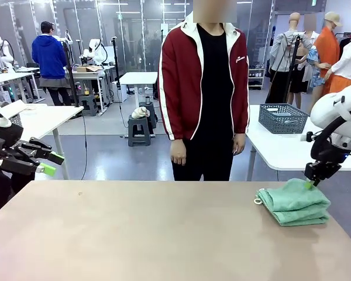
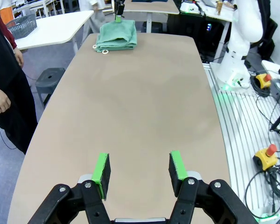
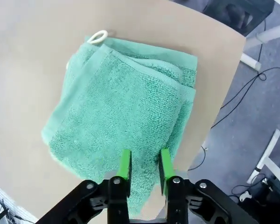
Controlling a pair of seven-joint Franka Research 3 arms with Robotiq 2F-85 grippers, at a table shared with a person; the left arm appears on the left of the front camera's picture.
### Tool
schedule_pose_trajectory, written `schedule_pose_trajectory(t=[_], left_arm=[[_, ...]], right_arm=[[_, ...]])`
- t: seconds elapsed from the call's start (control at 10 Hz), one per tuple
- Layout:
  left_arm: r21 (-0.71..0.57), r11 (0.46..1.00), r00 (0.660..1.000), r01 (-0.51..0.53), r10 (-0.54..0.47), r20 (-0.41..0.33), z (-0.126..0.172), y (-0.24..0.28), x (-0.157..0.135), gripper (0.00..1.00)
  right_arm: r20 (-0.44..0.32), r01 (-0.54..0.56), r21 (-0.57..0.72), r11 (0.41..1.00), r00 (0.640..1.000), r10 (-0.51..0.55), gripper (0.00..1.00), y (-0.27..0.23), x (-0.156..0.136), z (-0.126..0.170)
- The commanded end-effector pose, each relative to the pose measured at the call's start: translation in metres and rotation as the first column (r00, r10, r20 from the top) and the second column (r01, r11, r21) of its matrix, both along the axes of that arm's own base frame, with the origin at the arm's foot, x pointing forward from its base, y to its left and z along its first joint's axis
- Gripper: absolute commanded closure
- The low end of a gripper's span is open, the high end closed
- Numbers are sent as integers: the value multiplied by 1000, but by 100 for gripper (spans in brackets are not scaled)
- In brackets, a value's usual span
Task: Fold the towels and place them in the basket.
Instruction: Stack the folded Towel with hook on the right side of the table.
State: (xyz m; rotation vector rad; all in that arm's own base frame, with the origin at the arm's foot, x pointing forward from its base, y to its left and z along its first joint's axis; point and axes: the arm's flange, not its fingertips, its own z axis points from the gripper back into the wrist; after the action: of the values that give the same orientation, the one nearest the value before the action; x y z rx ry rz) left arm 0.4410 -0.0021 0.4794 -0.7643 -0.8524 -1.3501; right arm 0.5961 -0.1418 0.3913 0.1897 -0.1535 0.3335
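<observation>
A folded mint-green towel (image 1: 293, 202) (image 3: 126, 102) lies at the right end of the tan table (image 1: 134, 234), its pale loop toward the table's middle. My right gripper (image 1: 309, 184) (image 3: 143, 165) hangs just over the towel's far edge. Its jaws stand a narrow gap apart, and the cloth lies flat beneath them, not pinched. The left wrist view shows the same towel (image 2: 115, 35) far off. My left gripper (image 1: 50, 164) (image 2: 140, 170) is open and empty, off the table's left end. The dark grey basket (image 1: 282, 117) (image 2: 21, 25) stands on a white side table behind the right end.
A person in a red jacket (image 1: 203, 88) stands at the far edge, hands down at their sides. The white side table (image 1: 281, 149) lies just behind the towel. A robot base (image 2: 238, 46) and cables lie on a ribbed metal platform beside the table.
</observation>
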Motion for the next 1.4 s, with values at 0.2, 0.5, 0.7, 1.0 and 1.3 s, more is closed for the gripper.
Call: schedule_pose_trajectory(t=[0.2,0.5,0.7,1.0,1.3], left_arm=[[-16,1000,1000,-2,2,13,2,-1,0,35],[-16,1000,1000,-2,2,13,2,-1,0,35],[-16,1000,1000,-2,2,13,2,-1,0,35],[-16,1000,1000,-2,2,13,2,-1,0,35],[-16,1000,1000,-2,2,13,2,-1,0,35]], right_arm=[[-61,-77,-45,996,995,74,16,22,-33,85],[-87,6,-110,994,996,-16,16,66,-101,198],[-107,44,-108,993,993,-56,16,96,-139,253],[14,214,-24,977,977,-213,16,118,-184,307],[86,278,-44,960,958,-273,16,135,-213,336]])
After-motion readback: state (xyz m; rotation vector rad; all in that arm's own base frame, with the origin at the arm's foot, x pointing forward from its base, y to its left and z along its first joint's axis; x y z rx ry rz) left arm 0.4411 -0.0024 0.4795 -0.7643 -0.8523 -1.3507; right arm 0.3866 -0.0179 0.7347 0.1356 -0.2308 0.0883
